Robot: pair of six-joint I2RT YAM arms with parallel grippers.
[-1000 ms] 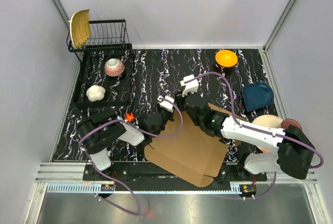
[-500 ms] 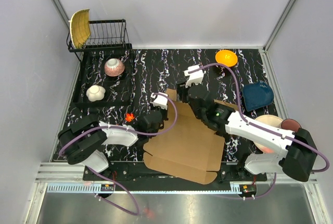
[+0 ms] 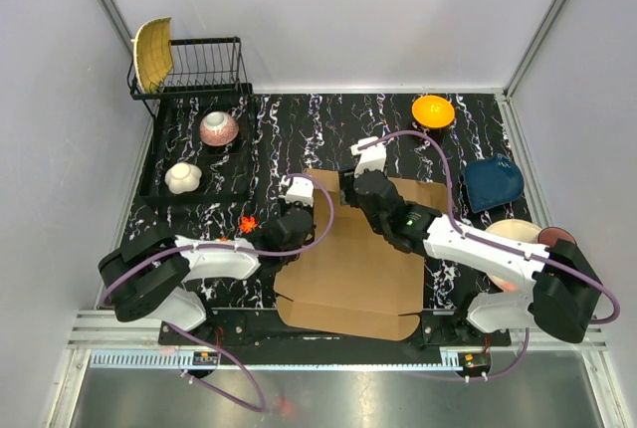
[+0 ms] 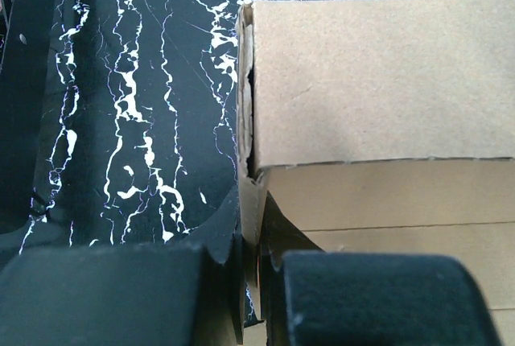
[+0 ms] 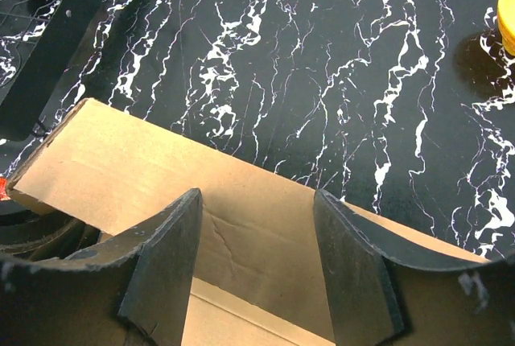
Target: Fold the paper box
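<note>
Paper box (image 3: 353, 269) edge clamped in L jaws — R jaws open above.

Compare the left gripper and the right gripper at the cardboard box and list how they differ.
The left gripper is shut, pinching the paper box's left edge; the right gripper stands open, gripping nothing. The left gripper works at the box's side; the right gripper hangs over its far panel. Both have black fingers and are at the same box.
</note>
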